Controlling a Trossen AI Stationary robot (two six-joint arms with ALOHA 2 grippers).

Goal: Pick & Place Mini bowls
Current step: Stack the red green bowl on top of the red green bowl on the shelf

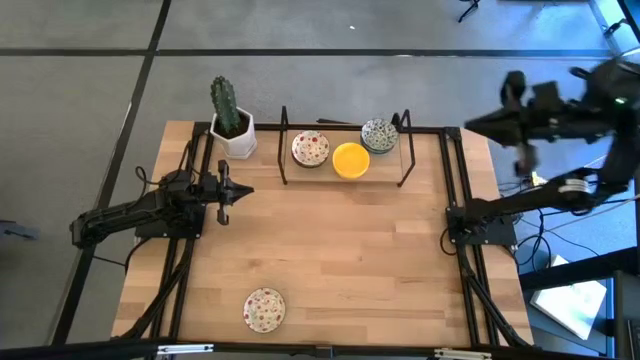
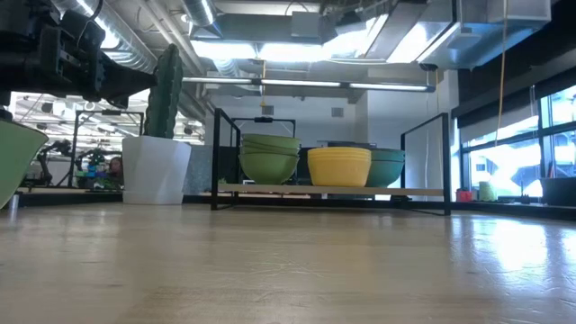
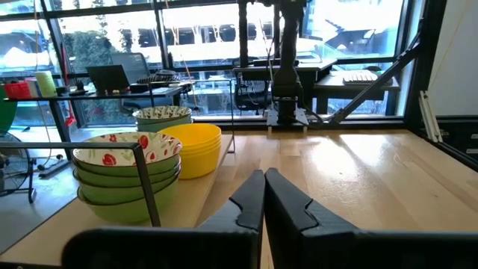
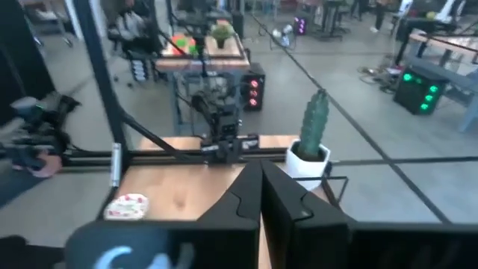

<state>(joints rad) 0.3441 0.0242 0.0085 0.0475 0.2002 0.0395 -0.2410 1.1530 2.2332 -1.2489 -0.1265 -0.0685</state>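
Three stacks of mini bowls stand in a black wire rack [image 1: 345,182] at the table's far side: red-speckled white bowls [image 1: 310,149], yellow bowls [image 1: 350,160] and green-blue patterned bowls [image 1: 379,135]. One more red-speckled bowl [image 1: 264,309] sits alone by the near edge, and it also shows in the right wrist view [image 4: 125,205]. My left gripper [image 1: 228,192] hovers shut over the table's left part and points toward the right, with the stacks [image 3: 127,161] ahead of it. My right gripper [image 4: 261,183] is shut and raised high beyond the table's right edge.
A cactus in a white six-sided pot [image 1: 233,128] stands at the far left corner, beside the rack. Black frame rails [image 1: 455,190] run along the table's left and right sides. Bare wood [image 1: 340,250] lies between the rack and the lone bowl.
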